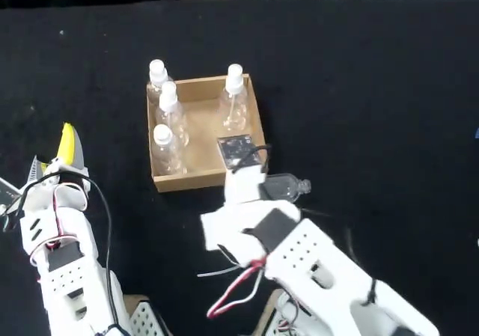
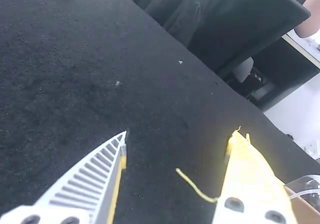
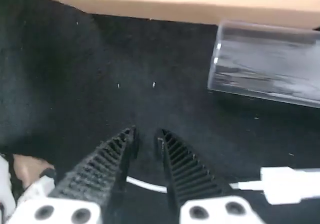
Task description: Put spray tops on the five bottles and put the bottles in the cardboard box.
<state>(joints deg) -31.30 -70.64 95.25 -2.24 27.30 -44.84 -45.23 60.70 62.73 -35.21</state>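
Observation:
The cardboard box [image 1: 203, 173] holds several clear bottles, each with a white spray top [image 1: 235, 74]. One more bottle [image 1: 287, 188] lies on its side on the black table just outside the box's near right corner, with no spray top on its neck. My right gripper [image 3: 146, 133] hovers low beside that lying bottle [image 3: 265, 64], its black fingers almost together and holding nothing. A loose white spray top [image 3: 290, 185] lies on the table under the gripper, its thin tube running behind the fingers. My left gripper [image 2: 180, 134] stands open over bare table left of the box.
The box wall [image 3: 175, 4] stands close ahead of the right gripper. My left gripper [image 1: 51, 153] has open table around it. Red and white cables [image 1: 236, 287] hang from the right arm near the front edge. Chairs and room clutter lie beyond the table's far edge.

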